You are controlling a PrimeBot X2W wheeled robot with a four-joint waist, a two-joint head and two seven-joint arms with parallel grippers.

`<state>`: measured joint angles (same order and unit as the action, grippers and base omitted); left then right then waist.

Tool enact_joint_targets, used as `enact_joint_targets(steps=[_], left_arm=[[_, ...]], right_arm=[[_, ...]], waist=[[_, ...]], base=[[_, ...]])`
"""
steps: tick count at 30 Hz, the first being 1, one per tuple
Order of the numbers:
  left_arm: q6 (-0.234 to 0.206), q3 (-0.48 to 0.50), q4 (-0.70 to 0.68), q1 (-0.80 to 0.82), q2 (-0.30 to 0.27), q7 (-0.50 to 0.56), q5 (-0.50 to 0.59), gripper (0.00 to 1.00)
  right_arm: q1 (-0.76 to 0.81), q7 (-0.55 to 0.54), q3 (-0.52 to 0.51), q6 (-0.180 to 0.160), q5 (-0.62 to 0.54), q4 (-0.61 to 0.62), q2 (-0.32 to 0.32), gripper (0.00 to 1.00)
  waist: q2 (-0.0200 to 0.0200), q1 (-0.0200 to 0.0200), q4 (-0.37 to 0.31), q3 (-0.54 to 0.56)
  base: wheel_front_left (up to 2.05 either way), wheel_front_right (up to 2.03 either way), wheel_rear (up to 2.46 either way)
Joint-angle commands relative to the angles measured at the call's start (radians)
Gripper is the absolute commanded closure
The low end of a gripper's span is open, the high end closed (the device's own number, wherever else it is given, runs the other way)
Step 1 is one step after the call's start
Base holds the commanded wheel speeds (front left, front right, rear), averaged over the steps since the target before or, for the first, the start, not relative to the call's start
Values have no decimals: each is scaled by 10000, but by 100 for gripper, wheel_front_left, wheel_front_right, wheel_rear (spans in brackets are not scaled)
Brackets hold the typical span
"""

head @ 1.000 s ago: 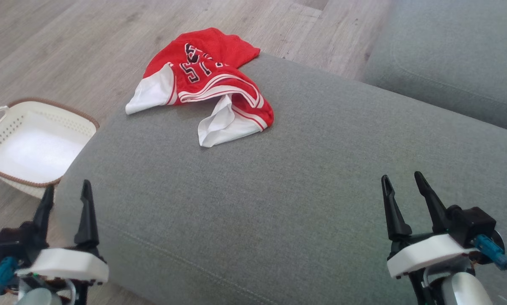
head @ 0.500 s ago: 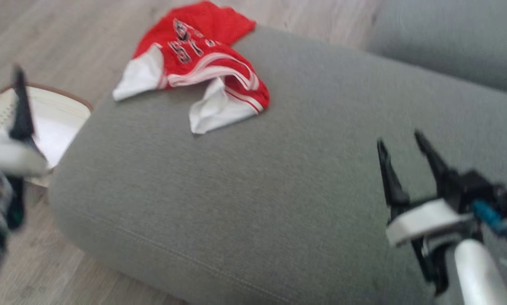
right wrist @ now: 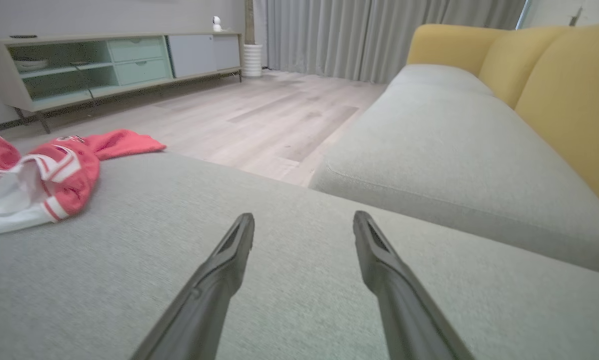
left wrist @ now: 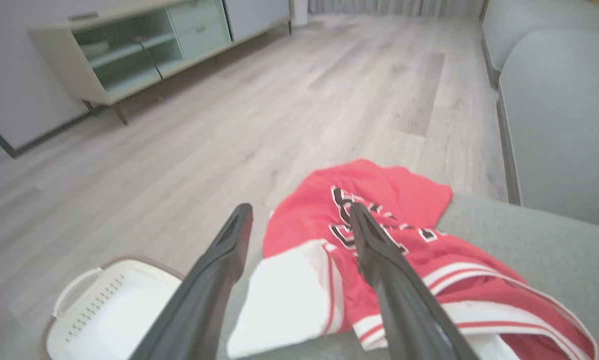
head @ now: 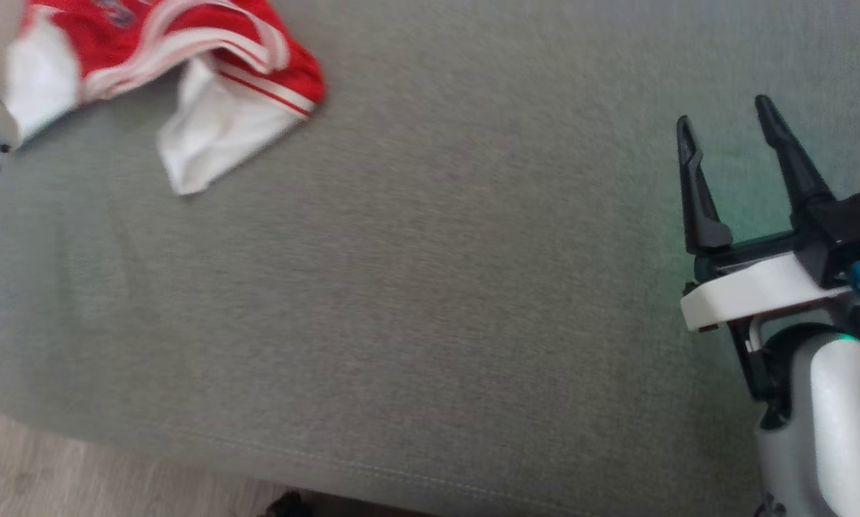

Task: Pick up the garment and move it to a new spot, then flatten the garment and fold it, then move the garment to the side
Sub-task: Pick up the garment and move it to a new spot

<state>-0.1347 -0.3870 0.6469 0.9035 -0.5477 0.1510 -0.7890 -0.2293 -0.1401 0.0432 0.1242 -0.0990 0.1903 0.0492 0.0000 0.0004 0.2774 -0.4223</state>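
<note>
1. Grey woven-fabric ottoman cushion [head: 437, 301] forms the work surface. Beyond it lie a pale wood-plank floor [left wrist: 239, 125] and a second grey seat cushion [right wrist: 454, 145] backed by yellow upholstered sofa cushions [right wrist: 559, 85].
2. Background: a low pale sideboard with glass-fronted shelves [left wrist: 129, 50] stands against the wall, and grey pleated curtains [right wrist: 359, 35] hang at the far end of the room.
3. Task item: the red-and-white mesh sports jersey with dark lettering [head: 207, 79] lies crumpled on the far left corner of the ottoman. Its white panels face the near side, and its red upper part reaches the cushion's far edge.
4. Left fingers [left wrist: 214, 285]: spread wide and holding nothing. In the left wrist view they point at the jersey, one finger crossing in front of the lettering. Whether they touch the cloth cannot be told.
5. Right fingers [head: 698, 194]: spread wide and empty. They sit over bare cushion on the right side, well apart from the jersey.
6. A white perforated plastic basket with a brown rim [left wrist: 79, 300] sits on the floor just beside the ottoman's left corner, near the jersey.
</note>
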Motion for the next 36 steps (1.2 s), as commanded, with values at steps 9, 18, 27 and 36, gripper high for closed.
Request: enact_joint_targets(steps=[9,18,27,36], left_arm=[[449,320,1803,739,260,282,-556,0],[873,663,2988,1023,692,61,-1130,53],[1123,506,3490,1407,644,-655,-863,100],[1061,-293,3695,1909,54,-1319,245,100]], right_arm=[[-165,-158,84,65,-288,921,10,0],[-236,-171,219,65,-256,963,10,0],[-275,-44,241,65,-191,768,10,0],[-314,492,273,65,222,78,10,0]], waist=[[0,-4,-725,-1634],[0,-4,-766,-1759],[0,-4,-829,-1490],[0,-4,-996,-474]], base=[[0,0,0],[0,0,0],[0,0,0],[0,0,0]])
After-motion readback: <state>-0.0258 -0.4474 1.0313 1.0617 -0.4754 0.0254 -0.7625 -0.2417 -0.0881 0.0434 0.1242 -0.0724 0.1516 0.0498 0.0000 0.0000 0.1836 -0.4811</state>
